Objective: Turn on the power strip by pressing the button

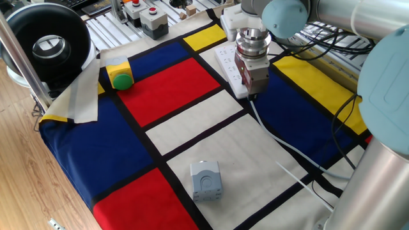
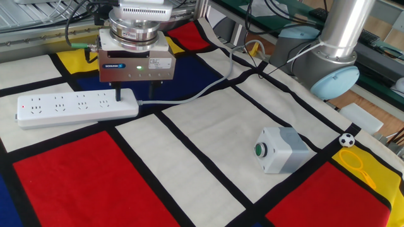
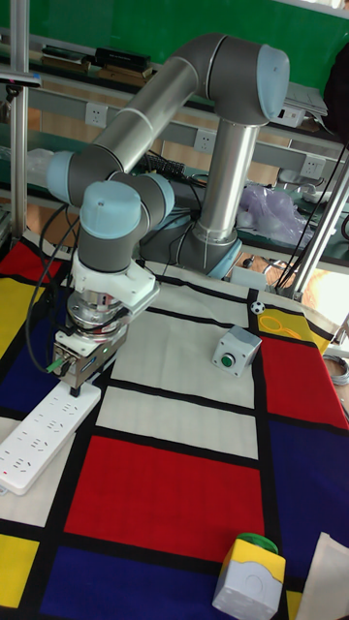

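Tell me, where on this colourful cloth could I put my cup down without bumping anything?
The big red patch in front of the power strip is bare, and so is the white patch between its cable and the grey box. It is crowded where the end effector hangs over the strip's cable end.

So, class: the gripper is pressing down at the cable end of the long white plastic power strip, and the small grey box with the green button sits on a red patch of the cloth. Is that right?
One detail is wrong. The small grey box with the green button sits on a white patch of the cloth, not a red one, as the other fixed view shows. The gripper is indeed at the cable end of the long white plastic power strip.
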Robot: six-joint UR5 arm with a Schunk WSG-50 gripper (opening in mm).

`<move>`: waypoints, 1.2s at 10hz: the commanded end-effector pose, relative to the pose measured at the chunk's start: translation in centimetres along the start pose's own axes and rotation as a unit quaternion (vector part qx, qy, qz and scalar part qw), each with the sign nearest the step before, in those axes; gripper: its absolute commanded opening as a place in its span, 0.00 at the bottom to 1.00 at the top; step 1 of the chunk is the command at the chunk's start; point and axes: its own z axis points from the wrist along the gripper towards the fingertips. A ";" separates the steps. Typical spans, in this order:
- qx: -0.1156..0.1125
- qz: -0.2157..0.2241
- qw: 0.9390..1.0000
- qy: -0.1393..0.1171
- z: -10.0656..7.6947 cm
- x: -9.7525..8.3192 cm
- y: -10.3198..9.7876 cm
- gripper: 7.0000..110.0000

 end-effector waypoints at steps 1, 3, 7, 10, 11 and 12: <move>0.005 0.012 1.000 -0.001 0.2 -0.2 0.1 0.57; 0.010 0.014 1.000 0.003 0.4 -0.1 0.1 0.57; 0.004 0.019 1.000 0.011 -1.5 -0.5 0.5 0.36; 0.004 0.012 1.000 0.015 -2.0 0.1 -0.3 0.36; -0.001 0.015 1.000 0.009 -2.7 0.0 -0.5 0.36; 0.000 0.028 1.000 0.004 -3.4 0.0 -1.0 0.57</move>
